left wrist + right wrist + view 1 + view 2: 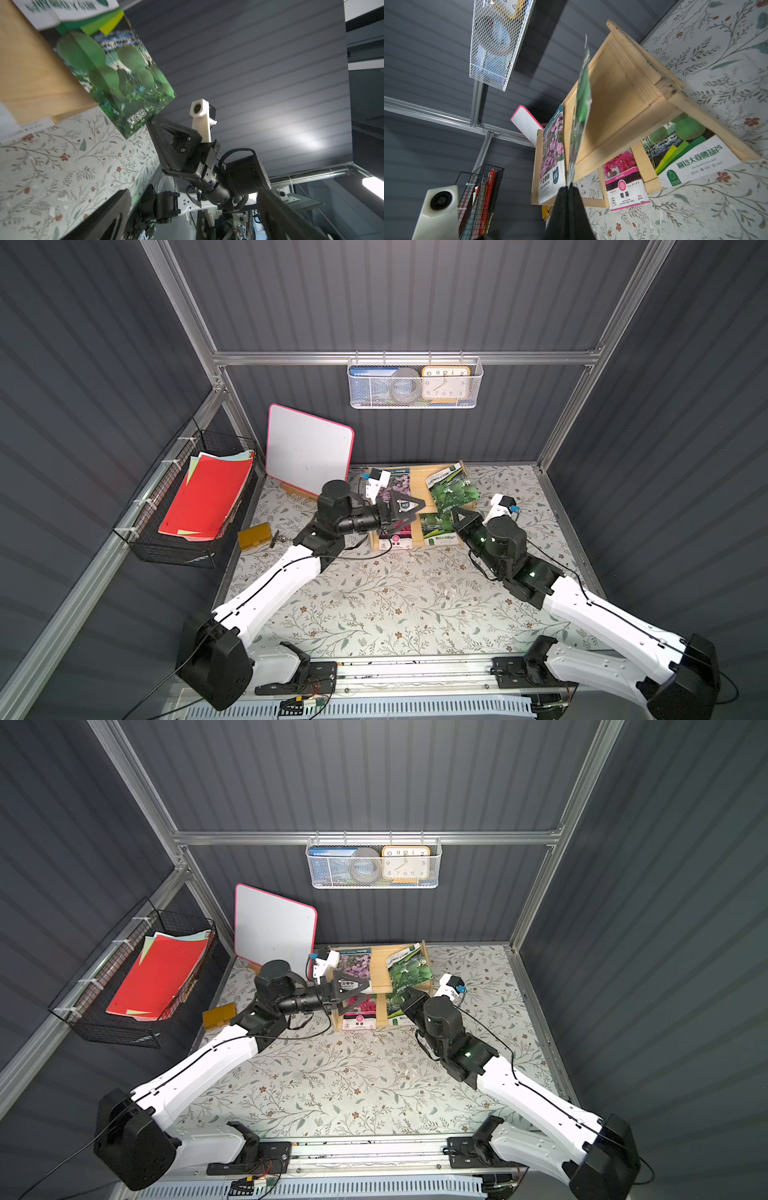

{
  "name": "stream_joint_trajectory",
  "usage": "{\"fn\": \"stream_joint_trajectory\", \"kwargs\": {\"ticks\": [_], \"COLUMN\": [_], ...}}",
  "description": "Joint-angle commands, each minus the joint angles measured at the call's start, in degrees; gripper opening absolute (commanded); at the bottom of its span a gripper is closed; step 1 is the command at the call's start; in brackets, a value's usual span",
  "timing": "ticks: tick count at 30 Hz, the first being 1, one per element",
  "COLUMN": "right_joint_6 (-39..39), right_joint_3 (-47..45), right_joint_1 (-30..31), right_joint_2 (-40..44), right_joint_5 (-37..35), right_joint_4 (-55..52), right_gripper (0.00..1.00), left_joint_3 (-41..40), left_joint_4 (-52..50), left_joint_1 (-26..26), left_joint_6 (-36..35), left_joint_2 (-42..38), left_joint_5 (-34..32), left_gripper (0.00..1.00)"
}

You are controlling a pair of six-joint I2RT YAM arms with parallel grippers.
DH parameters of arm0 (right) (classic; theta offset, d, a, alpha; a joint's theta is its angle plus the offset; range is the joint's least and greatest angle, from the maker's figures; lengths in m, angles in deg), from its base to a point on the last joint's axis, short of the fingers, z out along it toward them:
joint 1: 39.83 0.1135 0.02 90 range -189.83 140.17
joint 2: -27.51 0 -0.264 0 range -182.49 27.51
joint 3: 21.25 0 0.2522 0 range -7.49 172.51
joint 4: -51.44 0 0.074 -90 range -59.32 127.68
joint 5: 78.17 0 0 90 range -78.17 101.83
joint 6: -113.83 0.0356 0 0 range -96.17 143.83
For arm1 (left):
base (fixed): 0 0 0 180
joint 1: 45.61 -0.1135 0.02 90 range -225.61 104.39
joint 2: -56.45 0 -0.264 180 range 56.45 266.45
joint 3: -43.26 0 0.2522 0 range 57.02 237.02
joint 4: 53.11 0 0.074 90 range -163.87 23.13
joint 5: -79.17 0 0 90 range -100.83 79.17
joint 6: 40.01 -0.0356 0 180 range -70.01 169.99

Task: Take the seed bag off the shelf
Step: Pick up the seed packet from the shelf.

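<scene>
The right hand (569,188) pinches the lower edge of the green seed bag (581,108), which tilts over the shelf (612,93) top tier (touching or not, unclear). The left hand (409,512) stands wide open beside the shelf. A purple-flower packet (400,485) lies on that tier, the lower packets (623,180) are half hidden beneath it, and a wall basket (415,404) holds a clock (445,383).

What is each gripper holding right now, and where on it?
The right gripper pinches the green seed bag at its bottom edge, near the middle. The left gripper is open and empty.
</scene>
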Motion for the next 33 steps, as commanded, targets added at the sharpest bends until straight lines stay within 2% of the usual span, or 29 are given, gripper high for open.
{"fn": "stream_joint_trajectory", "kwargs": {"ticks": [1,7,14,24,33], "right_joint_6": [0.5,1.6,3.2,5.0,6.4], "right_joint_3": [2.0,2.8,3.2,3.7,2.2], "right_joint_1": [0.1,0.1,0.2,0.2,0.2], "right_joint_2": [-0.4,-0.4,-0.7,-2.5,-3.0], "right_joint_5": [-0.3,0.7,2.3,5.6,6.9], "right_joint_4": [2.2,3.4,5.2,6.4,7.8], "right_gripper": [0.0,0.0,0.0,0.0,0.0], "left_joint_3": [1.2,2.8,0.7,5.5,5.6], "left_joint_4": [2.1,0.4,9.3,10.9,15.1], "left_joint_1": [0.8,0.8,1.4,2.9,2.9], "left_joint_6": [4.4,4.6,10.4,11.8,15.6], "left_joint_2": [1.5,3.5,8.4,14.6,15.6], "left_joint_5": [0.7,-0.7,-0.9,-1.9,-4.7], "left_gripper": [1.0,1.0,1.0,1.0,0.98]}}
